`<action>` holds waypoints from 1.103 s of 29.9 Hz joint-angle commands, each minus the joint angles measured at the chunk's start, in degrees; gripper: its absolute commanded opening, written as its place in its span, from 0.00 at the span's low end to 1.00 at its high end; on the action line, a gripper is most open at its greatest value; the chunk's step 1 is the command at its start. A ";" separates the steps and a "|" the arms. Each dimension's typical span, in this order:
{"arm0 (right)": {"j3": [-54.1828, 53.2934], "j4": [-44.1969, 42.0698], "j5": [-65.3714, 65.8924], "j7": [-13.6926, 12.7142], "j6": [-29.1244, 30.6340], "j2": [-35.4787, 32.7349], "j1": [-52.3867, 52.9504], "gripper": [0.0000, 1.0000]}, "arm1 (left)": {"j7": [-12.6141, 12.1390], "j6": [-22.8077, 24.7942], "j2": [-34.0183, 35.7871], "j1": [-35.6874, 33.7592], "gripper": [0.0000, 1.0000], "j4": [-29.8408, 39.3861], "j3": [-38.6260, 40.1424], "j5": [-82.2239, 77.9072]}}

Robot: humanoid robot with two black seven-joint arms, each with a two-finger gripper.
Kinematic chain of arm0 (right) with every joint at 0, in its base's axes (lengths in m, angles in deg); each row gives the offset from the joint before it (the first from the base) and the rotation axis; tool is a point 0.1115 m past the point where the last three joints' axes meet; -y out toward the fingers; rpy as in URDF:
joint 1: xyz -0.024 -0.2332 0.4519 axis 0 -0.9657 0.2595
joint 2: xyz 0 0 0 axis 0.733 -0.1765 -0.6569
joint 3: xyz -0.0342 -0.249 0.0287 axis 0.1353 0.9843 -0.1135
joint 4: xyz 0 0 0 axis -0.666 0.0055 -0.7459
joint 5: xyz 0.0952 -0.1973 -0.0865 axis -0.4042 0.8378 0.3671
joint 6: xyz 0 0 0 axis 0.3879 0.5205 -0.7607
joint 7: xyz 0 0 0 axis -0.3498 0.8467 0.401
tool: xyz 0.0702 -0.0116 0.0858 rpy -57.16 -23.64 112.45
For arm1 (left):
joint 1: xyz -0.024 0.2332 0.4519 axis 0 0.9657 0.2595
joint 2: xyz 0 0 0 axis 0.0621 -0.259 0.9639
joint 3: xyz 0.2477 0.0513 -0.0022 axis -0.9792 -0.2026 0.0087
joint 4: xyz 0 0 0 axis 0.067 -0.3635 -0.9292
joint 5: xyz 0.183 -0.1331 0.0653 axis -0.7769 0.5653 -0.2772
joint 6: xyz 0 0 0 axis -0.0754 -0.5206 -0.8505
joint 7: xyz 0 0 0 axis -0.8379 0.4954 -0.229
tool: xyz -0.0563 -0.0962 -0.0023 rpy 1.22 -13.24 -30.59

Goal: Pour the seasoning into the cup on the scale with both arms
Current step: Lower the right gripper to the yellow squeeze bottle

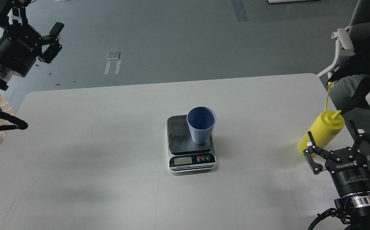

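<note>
Right claw [341, 140]: fingers spread wide, holding nothing, just beside the bottle's base at the worktop's right edge.
Seasoning bottle [321, 132]: yellow, upright, cap strap raised.
Scale [191, 159]: mid-worktop [92, 153].
Cup [201, 125]: light blue, upright on the scale's dark plate.
Left claw [34, 24]: open, empty, raised far left.

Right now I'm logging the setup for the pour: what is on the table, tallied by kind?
Yellow squeeze bottle: 1
Light-blue ribbed cup: 1
Kitchen scale: 1
Total: 3
The cup stands on the scale; the bottle stands apart near the table's right edge.
</note>
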 commanded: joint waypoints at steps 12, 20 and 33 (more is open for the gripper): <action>-0.54 -3.35 -1.55 0.30 0.00 0.00 -0.54 1.00 | 0.00 0.00 -0.12 0.01 0.98 0.00 -0.64 0.02; -0.28 -7.13 -1.46 0.13 0.00 0.00 -0.28 1.00 | 0.00 0.00 0.67 0.10 0.98 0.09 -1.17 -0.06; 0.07 -8.01 -4.63 -0.23 0.00 0.00 0.77 1.00 | 0.00 0.00 1.46 0.19 0.98 0.09 -0.90 -0.07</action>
